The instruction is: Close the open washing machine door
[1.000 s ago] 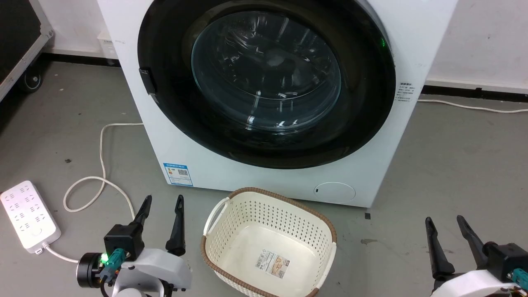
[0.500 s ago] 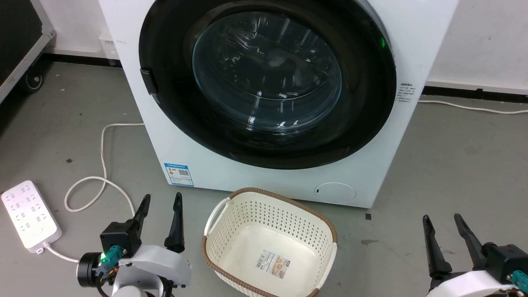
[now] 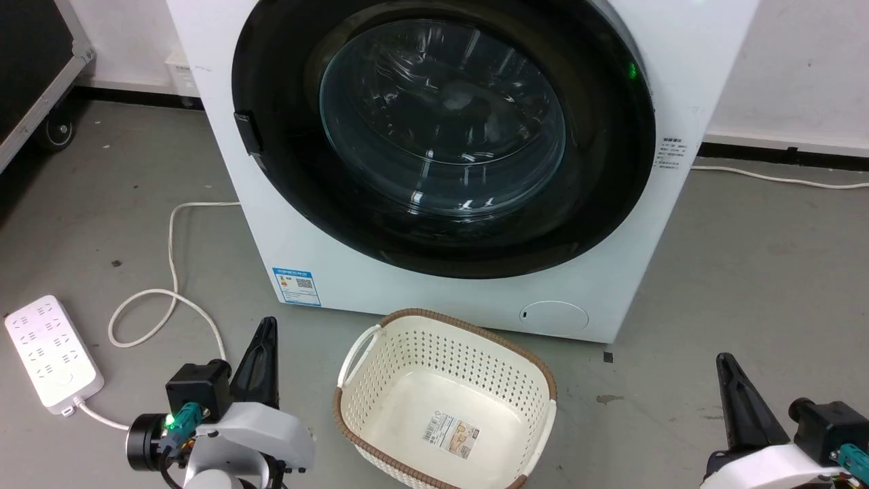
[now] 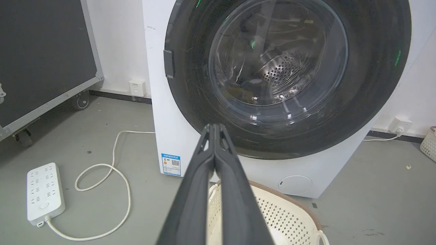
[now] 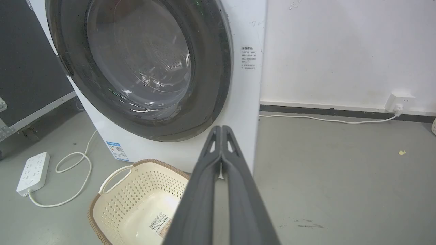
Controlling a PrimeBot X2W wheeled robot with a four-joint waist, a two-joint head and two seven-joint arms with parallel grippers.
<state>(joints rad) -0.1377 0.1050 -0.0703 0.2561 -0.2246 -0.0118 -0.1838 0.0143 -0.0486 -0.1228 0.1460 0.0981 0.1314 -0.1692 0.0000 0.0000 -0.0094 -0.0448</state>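
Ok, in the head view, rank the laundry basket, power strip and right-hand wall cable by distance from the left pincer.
1. Laundry basket, just right of the left pincer.
2. Power strip, on the floor to its left.
3. Wall cable, far right.

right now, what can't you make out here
- Head view: upper edge cuts off the top of the washing machine door and washing machine.
- Head view: print on the blue sticker too small.
- Left wrist view: basket partly hidden behind the shut left pincer.
- Whether the door is latched: not visible.

Basket [image 3: 441,350] blocks floor before washing machine [image 3: 326,265].
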